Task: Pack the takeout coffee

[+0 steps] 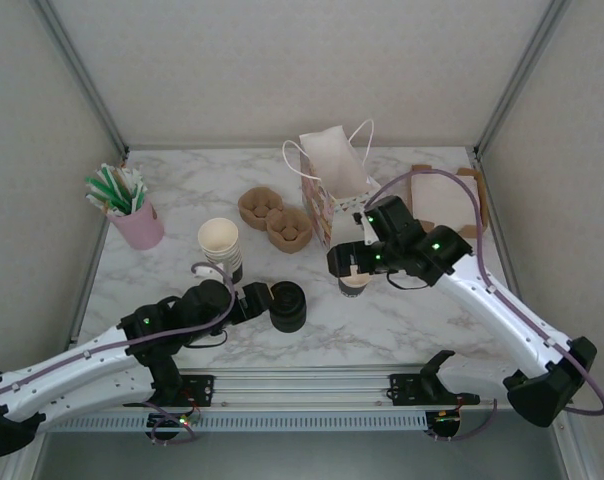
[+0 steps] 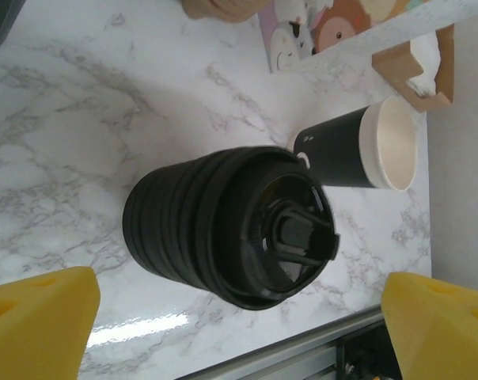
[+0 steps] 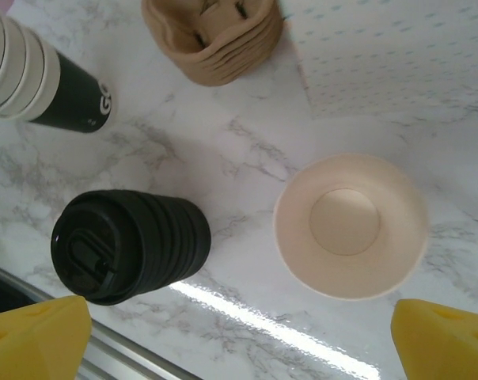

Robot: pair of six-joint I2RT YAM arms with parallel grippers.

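**Robot arms poised over a marble table, an open-topped coffee cup under the right gripper**

The right gripper (image 1: 350, 266) hangs well above the coffee cup (image 3: 350, 226). The cup stands upright on the marble table (image 1: 182, 180), near its middle and just in front of a patterned paper bag (image 1: 332, 185). The gripper's yellow fingers (image 3: 445, 340) are spread wide and touch nothing. The left gripper (image 1: 254, 300) hovers near a stack of black lids (image 2: 223, 229), with its fingers (image 2: 41, 317) wide apart on either side of the stack and clear of it. From the left wrist, the cup's dark body and cream rim show just beyond the lids. A stack of cream cups (image 1: 220, 243) stands near the lids on their left. Brown cup carriers (image 1: 289, 228) lie further back, and a pink pot of straws (image 1: 134, 222) is at the far left.
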